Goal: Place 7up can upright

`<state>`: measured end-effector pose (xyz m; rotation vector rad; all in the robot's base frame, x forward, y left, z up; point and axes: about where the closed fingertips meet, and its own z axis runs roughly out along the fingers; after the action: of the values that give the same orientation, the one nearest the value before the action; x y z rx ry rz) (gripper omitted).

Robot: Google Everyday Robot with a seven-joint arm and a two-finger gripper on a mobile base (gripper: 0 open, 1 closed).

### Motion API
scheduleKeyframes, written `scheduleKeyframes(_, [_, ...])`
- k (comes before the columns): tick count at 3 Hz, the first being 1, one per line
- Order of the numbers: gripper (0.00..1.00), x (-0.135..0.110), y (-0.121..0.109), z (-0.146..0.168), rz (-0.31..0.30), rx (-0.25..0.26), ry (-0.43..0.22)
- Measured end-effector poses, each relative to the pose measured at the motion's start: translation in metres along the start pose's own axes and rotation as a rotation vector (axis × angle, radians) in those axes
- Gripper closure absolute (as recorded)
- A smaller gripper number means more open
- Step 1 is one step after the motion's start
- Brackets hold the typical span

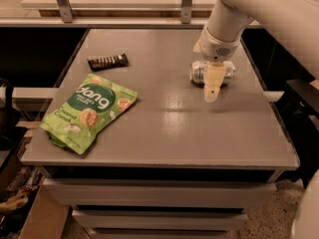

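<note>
The 7up can [197,72] lies on its side on the grey table [159,128], at the back right. It is silvery with faint markings. My gripper [213,89] hangs from the white arm [224,31], pointing down, directly in front of the can's middle and covering part of it. Its tip is just above the tabletop on the near side of the can. I cannot tell whether it touches the can.
A green snack pouch [89,111] lies at the front left of the table. A dark candy bar wrapper [107,60] lies at the back left. A shelf with metal posts [187,1] runs behind the table. A dark object [301,96] stands to the right.
</note>
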<state>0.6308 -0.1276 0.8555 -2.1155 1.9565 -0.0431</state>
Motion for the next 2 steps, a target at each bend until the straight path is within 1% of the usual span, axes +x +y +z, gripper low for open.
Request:
scheduleKeyframes(1, [0.21,-0.0013,-0.0009,0.0041,-0.004,-0.011,-0.003])
scheduleKeyframes(2, [0.44,-0.0019,-0.0025,0.0057,-0.005,-0.019,-0.006])
